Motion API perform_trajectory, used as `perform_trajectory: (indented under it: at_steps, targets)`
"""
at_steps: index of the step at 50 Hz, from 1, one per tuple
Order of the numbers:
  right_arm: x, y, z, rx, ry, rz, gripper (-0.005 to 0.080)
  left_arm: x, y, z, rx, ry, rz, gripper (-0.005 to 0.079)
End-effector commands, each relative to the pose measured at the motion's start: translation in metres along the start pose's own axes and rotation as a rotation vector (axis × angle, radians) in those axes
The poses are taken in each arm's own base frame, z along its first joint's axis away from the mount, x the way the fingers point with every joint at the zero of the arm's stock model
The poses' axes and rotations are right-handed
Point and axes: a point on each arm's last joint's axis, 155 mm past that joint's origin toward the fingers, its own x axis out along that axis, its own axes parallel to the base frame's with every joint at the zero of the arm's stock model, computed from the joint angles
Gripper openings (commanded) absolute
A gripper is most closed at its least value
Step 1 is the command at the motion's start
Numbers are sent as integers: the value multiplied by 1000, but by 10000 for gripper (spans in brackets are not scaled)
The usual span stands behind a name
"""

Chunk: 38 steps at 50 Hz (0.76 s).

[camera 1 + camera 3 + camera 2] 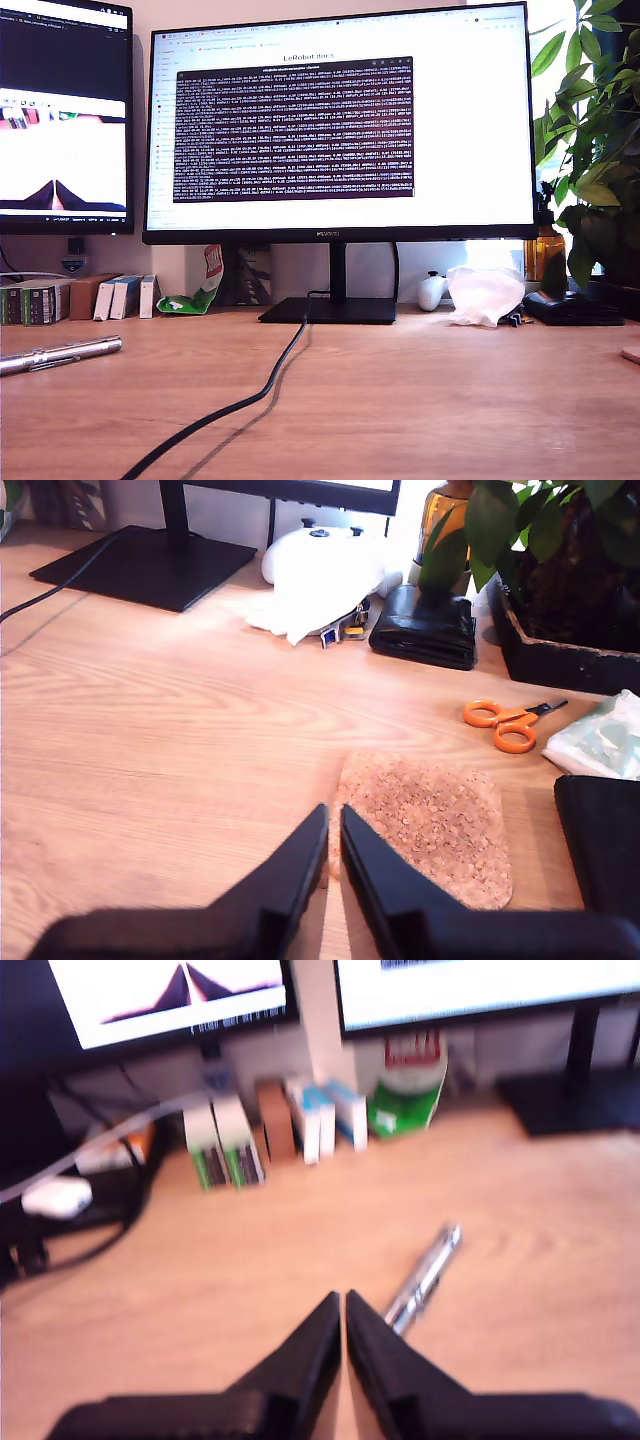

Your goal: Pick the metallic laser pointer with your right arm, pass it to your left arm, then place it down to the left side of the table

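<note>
Beside my first pincer (344,1305) — laser pointer (424,1278)

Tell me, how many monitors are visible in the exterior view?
2. The large monitor fills the middle of the exterior view; the second monitor is cut off by that view's left edge. More may be out of view.

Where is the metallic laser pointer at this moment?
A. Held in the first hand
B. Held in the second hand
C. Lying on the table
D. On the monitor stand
C. The laser pointer lies flat on the table; my first hand and my second hand are both shut and hold nothing.
</note>
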Motion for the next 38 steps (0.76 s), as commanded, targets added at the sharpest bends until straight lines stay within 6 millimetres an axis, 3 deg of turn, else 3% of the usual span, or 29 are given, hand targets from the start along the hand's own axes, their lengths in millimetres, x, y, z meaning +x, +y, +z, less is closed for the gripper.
perform_trajectory:
  at_steps: [1, 38]
  targets:
    - [2, 5, -5, -2, 7, 20, -13, 3, -2, -17, 13, 31, -3, -14]
    - [2, 5, -4, -1, 3, 23, -13, 3, -1, -16, 45, 29, 0, -14]
